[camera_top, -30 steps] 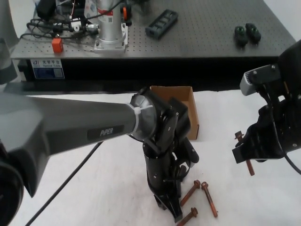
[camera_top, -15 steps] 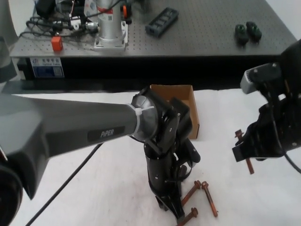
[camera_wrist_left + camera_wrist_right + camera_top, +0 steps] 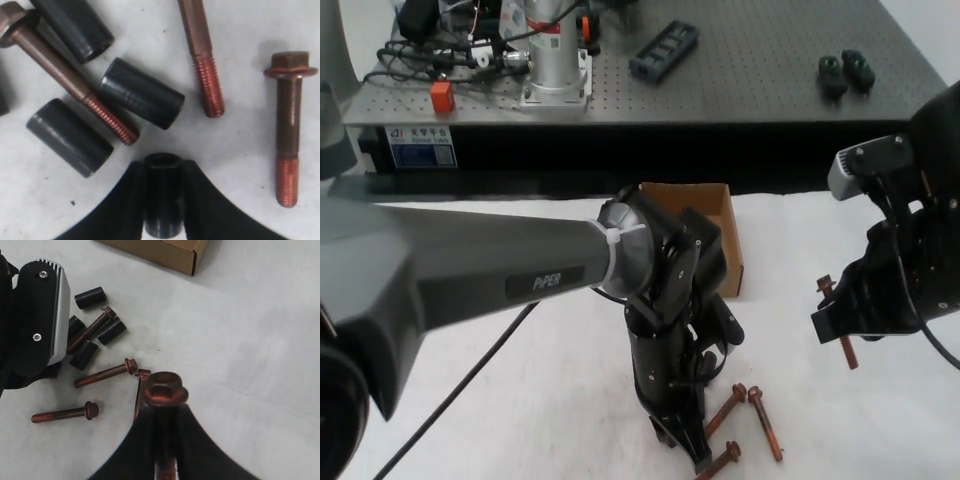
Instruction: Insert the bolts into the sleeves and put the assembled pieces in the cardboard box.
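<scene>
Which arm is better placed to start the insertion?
Probably right: the right gripper holds a copper-coloured hex-head bolt raised over white cloth, while the left gripper, gripping a black cylindrical sleeve, sits among loose sleeves.

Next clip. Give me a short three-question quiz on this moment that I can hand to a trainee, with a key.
1. True or false: the left gripper is shut on a bolt.
2. What does the right gripper hold? A) a black sleeve B) a copper-coloured bolt C) nothing
3. In the right wrist view, how many loose bolts lie on the white cloth?
Key: 1. False; it holds a black sleeve. 2. B. 3. Four.
</scene>
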